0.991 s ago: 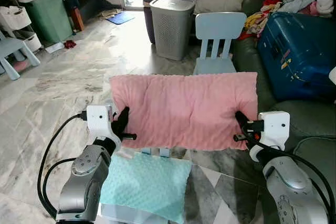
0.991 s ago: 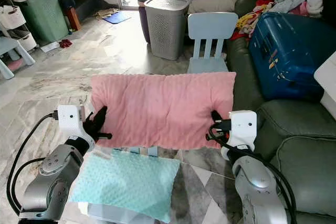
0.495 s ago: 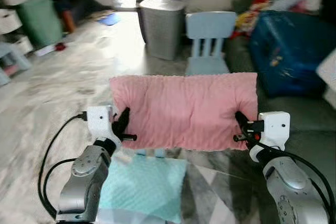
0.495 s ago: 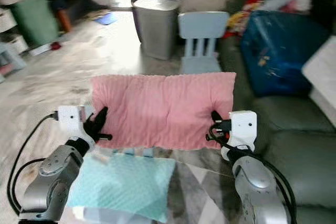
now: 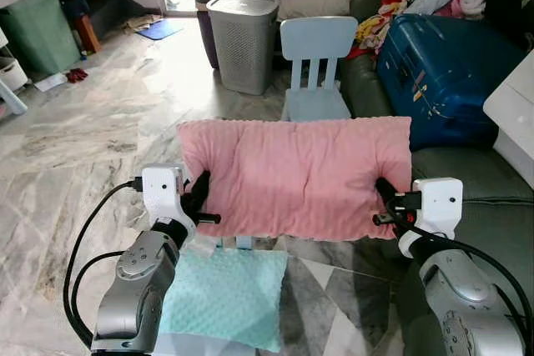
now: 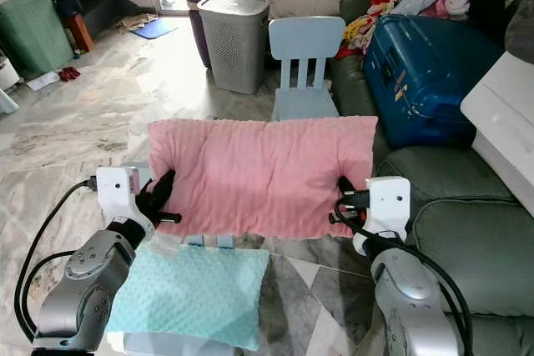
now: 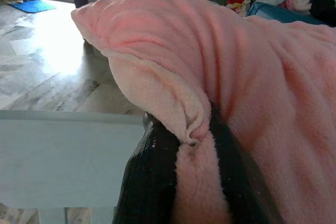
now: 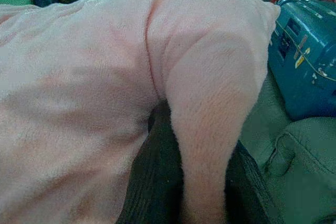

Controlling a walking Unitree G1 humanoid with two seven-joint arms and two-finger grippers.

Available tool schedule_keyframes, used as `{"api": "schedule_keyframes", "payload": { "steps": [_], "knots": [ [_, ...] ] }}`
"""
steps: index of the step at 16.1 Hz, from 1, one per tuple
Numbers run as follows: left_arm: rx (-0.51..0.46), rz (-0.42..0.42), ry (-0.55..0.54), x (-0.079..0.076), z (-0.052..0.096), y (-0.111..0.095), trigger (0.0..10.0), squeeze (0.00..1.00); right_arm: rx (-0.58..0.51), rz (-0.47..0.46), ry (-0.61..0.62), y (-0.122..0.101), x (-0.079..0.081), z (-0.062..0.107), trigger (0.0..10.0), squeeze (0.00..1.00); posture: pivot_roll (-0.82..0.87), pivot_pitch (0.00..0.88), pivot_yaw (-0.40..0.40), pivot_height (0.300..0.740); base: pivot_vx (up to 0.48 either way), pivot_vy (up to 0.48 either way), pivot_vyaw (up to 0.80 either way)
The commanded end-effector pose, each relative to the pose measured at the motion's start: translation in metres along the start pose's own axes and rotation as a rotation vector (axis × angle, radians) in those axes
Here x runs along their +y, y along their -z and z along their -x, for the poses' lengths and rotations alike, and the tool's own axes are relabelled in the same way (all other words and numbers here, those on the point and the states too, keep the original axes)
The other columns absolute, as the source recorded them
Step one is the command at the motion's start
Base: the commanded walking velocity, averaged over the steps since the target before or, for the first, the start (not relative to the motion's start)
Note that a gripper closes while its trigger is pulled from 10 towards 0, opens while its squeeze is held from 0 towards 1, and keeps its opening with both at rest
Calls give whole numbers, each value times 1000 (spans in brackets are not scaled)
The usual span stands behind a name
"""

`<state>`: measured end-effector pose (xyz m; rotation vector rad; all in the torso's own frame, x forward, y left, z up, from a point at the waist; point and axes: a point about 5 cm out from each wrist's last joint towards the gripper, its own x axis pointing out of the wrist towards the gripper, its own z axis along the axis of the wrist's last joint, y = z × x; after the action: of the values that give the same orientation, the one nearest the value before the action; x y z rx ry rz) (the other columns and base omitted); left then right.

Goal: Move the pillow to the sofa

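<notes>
Left eye view: one pink pillow (image 5: 296,174), fleecy and oblong, hangs stretched between two grippers. The left gripper (image 5: 200,200) pinches its left end, the right gripper (image 5: 386,203) its right end. Beyond the pillow stands one pale blue child's chair (image 5: 317,68), and beside that one grey perforated laundry basket (image 5: 242,41). Below the pillow lies one mint dotted cushion (image 5: 224,296). To the pillow's right, the dark green sofa (image 5: 471,179) carries one blue suitcase (image 5: 438,72) (hard-shelled, glossy); bare sofa seat lies open below it. Marble floor (image 5: 92,143) spreads open to the pillow's left.

Right eye view: the same count.

Left wrist view: two black fingers (image 7: 149,182) are clamped on a fold of the pillow's plush edge.

Right wrist view: two black fingers (image 8: 152,182) squeeze a thick pillow fold, the suitcase beyond.
</notes>
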<state>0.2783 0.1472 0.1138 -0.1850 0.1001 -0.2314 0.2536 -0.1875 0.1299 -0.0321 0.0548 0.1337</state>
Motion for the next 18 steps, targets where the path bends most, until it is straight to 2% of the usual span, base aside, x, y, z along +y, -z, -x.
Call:
{"api": "schedule_keyframes", "payload": {
  "steps": [1, 18],
  "knots": [
    [-25, -6, 11, -1, 0, -5, 10000, 0, -35, 5, -13, -9, 2, -1, 10000, 0, -204, 0, 27, 740, 0, 0, 0],
    [-24, -4, 2, -2, 0, -4, 10000, 0, -26, 7, -14, -8, 1, -1, 10000, 0, -210, 0, 25, 740, 0, 0, 0]
  ]
}}
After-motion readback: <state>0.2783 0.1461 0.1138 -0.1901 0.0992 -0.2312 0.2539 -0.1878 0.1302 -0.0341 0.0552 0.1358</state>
